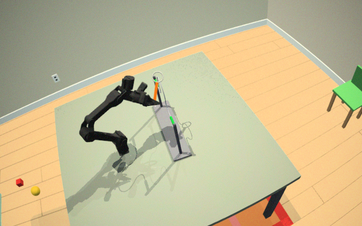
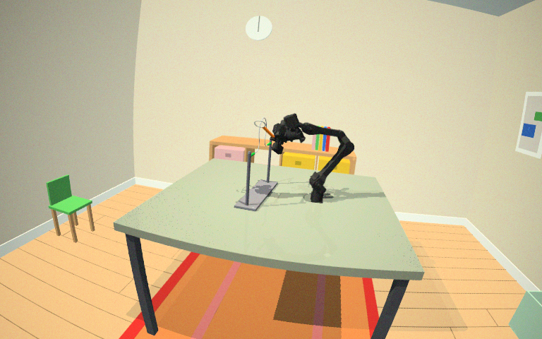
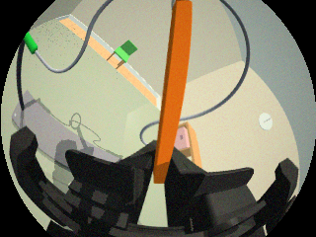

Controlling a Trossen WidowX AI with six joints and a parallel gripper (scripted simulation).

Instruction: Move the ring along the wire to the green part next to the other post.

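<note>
My gripper (image 1: pixel 155 101) (image 2: pixel 274 138) (image 3: pixel 161 145) is shut on the lower end of the orange handle (image 1: pixel 156 91) (image 2: pixel 268 131) (image 3: pixel 175 89). The handle slants up to the ring (image 1: pixel 163 76) (image 2: pixel 255 123), which is high by the top of the thin grey wire (image 2: pixel 259 140) (image 3: pixel 248 49). The ring is cut off in the wrist view; whether it touches the wire is too small to tell. One green part (image 1: pixel 172 120) (image 2: pixel 253 154) (image 3: pixel 31 43) is by the near post (image 1: pixel 177 138) (image 2: pixel 248 180). The other green part (image 1: pixel 155 80) (image 2: pixel 269 144) is by the far post (image 1: pixel 160 96) (image 2: pixel 269 163), close to my gripper.
The posts stand on a flat grey base (image 1: pixel 167 125) (image 2: pixel 261 193) on the pale green table (image 1: pixel 219 140) (image 2: pixel 207 227). The far post stands close beside my gripper. A green chair (image 1: pixel 352 96) (image 2: pixel 70 204) and a shelf (image 2: pixel 219 140) stand away from the table.
</note>
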